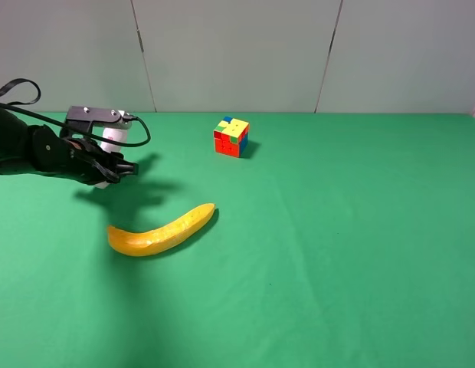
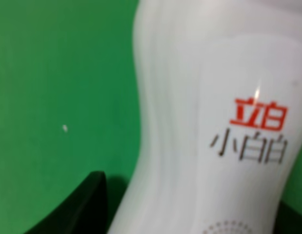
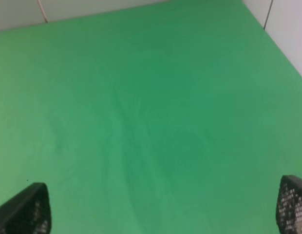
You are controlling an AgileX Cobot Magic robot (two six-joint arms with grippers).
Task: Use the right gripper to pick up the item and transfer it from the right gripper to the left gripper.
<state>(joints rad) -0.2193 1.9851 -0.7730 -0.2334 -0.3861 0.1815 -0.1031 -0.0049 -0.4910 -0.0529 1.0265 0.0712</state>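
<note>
The banana (image 1: 162, 232) lies nearest the camera in the high view, left of centre on the green tabletop (image 1: 352, 253), its long curve running from the lower left up toward the right. Above it, at the left edge of the frame, the left pincer (image 1: 119, 165) reaches in from a black arm with a looped black cable and a grey plate on top. It is clamped on the bottle (image 1: 111, 139), of which only a patch of white body shows between the plate and the dark claw; the cap is hidden there. Pincer and bottle are down at the tabletop, with their shadow cast on the cloth just above the banana.

In the left wrist view the bottle (image 2: 209, 122) fills the right of the frame, very close and a little blurred: a white waisted body with red characters over grey ones, and a ring of fine dots at the bottom edge. A black finger (image 2: 78, 209) shows at the lower left beside it, and green cloth lies behind.

A puzzle cube (image 1: 231, 136) sits upper centre in the high view, well apart from the banana and the left pincer.

The right pincer (image 3: 163, 214) is outside the high view. Its wrist view shows two black fingertips (image 3: 27, 212) at the lower corners, standing wide apart with only bare green cloth between them and a pale wall along the top and right edges.
</note>
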